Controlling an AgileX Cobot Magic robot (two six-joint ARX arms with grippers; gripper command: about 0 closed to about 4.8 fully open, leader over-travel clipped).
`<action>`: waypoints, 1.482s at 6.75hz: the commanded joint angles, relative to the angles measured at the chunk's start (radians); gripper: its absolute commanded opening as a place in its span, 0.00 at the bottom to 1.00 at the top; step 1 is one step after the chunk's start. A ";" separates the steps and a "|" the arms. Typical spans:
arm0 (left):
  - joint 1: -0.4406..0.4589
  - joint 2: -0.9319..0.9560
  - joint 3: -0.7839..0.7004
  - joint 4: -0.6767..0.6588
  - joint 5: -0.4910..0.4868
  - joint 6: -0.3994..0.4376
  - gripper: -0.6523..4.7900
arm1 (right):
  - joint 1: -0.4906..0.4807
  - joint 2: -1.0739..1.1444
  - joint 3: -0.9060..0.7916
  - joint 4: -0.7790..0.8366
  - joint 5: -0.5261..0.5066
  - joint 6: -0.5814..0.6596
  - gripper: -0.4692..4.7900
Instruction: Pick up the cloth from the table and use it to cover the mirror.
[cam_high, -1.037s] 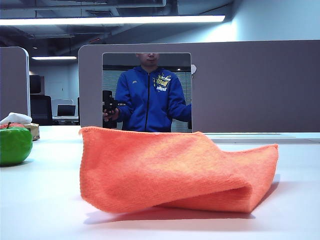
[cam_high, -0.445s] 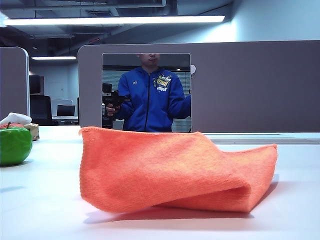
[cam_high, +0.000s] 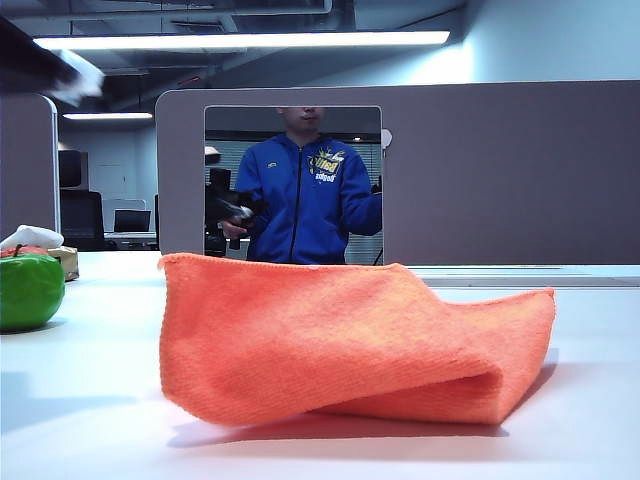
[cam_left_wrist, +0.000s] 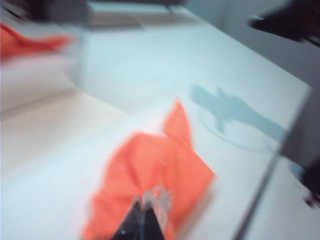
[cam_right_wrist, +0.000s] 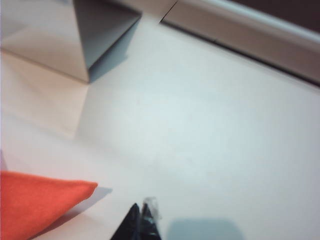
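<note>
The orange cloth (cam_high: 340, 340) lies loosely folded on the white table (cam_high: 80, 420), in front of the upright mirror (cam_high: 293, 185). In the blurred left wrist view my left gripper (cam_left_wrist: 145, 212) is shut and empty, its tips hanging above the cloth (cam_left_wrist: 155, 175). A dark blurred part of my left arm (cam_high: 40, 60) shows at the exterior view's top left corner. My right gripper (cam_right_wrist: 142, 216) is also shut and empty, over bare table (cam_right_wrist: 210, 140) beside a cloth corner (cam_right_wrist: 35, 200). The mirror's lower corner (cam_right_wrist: 45, 40) stands beyond it.
A green apple (cam_high: 28, 290) and a small white rag (cam_high: 30, 237) sit at the far left. The grey-brown partition panel (cam_high: 500, 170) runs behind the mirror, with its base rail (cam_right_wrist: 250, 35) along the table's far side. My right arm (cam_left_wrist: 295, 20) shows dark in the left wrist view.
My left arm has come into the exterior view's top left corner, and a shadow has spread over the table at the lower left. The arm reflected in the mirror has moved. The cloth lies unchanged.
</note>
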 joint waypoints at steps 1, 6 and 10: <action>-0.220 0.207 0.005 0.015 -0.076 0.156 0.16 | 0.024 0.179 0.004 0.032 -0.054 -0.011 0.08; -0.261 0.387 0.004 0.088 -0.129 0.288 0.65 | 0.023 0.281 0.003 0.134 -0.050 -0.025 0.36; -0.261 0.481 0.004 0.126 -0.081 0.294 0.65 | 0.023 0.375 -0.002 0.139 -0.050 -0.025 0.36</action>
